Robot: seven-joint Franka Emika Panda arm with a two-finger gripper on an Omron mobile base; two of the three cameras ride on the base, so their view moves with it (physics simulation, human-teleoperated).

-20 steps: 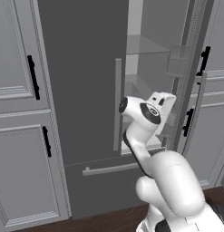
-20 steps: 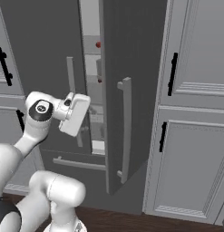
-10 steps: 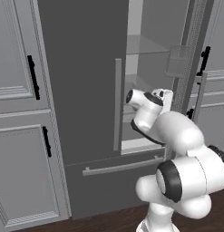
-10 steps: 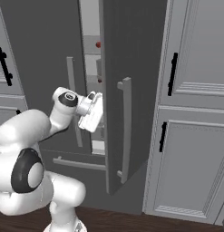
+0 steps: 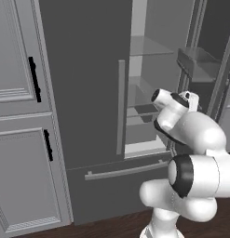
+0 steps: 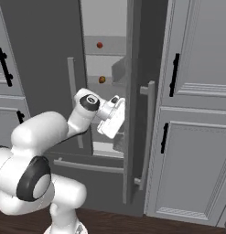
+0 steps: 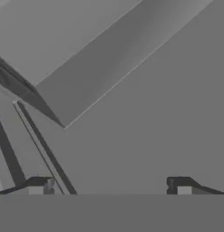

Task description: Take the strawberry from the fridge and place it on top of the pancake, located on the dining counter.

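Where door gapes, fridge (image 6: 50,41) holding strawberry (image 6: 99,45)

- The left base view looks from behind the arm (image 5: 191,158), on its left side. It faces forward at the fridge (image 5: 84,93). The arm rises at the lower right corner.
- The right base view looks from behind the arm (image 6: 45,151), on its right side. It faces the same fridge (image 6: 41,55). The arm rises at the lower left corner.
- Both base views share the fridge front, the open gap with its pale shelves (image 5: 149,46), and the arm.
- The hand view sits on the hand and looks along the fingertips (image 7: 38,185). It is tilted and very near to flat grey fridge walls (image 7: 168,113).
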